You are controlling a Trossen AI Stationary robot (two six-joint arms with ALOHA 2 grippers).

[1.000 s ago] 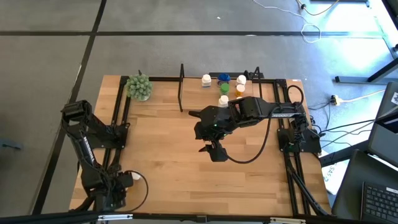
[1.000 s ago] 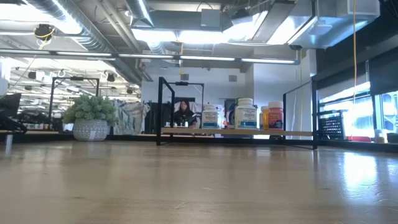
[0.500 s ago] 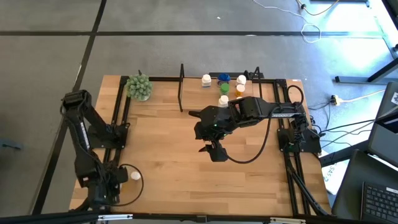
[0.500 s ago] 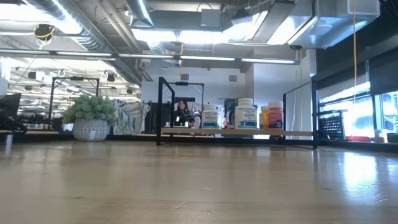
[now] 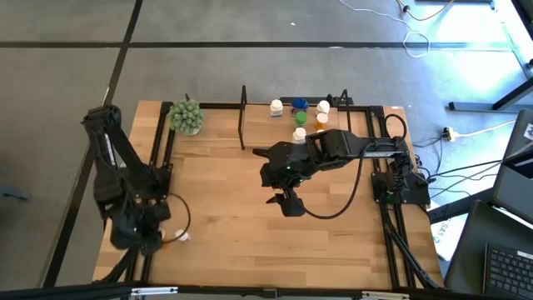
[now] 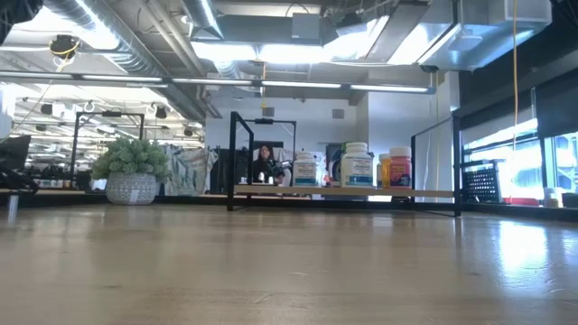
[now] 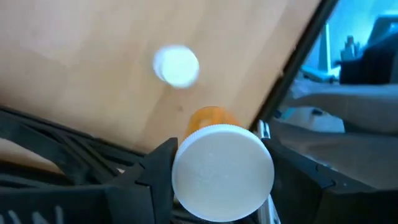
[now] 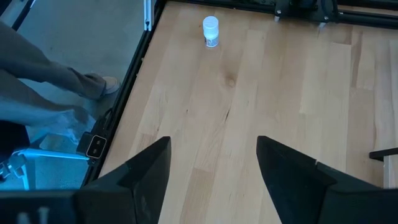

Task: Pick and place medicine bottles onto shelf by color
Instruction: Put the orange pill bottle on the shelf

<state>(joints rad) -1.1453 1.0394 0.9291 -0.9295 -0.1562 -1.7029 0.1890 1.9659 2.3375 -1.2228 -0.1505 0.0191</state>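
Note:
My left gripper [image 5: 141, 236] is near the table's front left corner, shut on an orange bottle with a white cap [image 7: 222, 172]. A white bottle [image 5: 180, 236] stands on the table just beside it and also shows in the left wrist view [image 7: 176, 65]. My right gripper [image 5: 288, 205] hangs open and empty over the middle of the table. The shelf [image 6: 343, 190] stands at the far edge. On it stand white [image 5: 276, 107], blue [image 5: 299, 105], green [image 5: 300, 119] and orange [image 5: 321, 119] bottles. My left gripper pinches the orange bottle between its two fingers, one on either side at the cap end [image 7: 186, 163]. The fingers point down from above. The bottle is upright, cap toward the wrist, its orange body [image 7: 210, 116] pointing down at the table. The cap hides the bottle's lower end.
A green plant ball in a pot [image 5: 186, 117] stands at the far left, beside the shelf's black upright [image 5: 242, 117]. Black frame rails [image 5: 158, 158] run along the table's left and right sides. In the right wrist view a person's legs [image 8: 56, 74] show beyond the table's edge.
My left arm has straightened up, and its gripper has moved from the front left corner a little toward the far edge, coming level with the white bottle on the table. My right arm has kept still.

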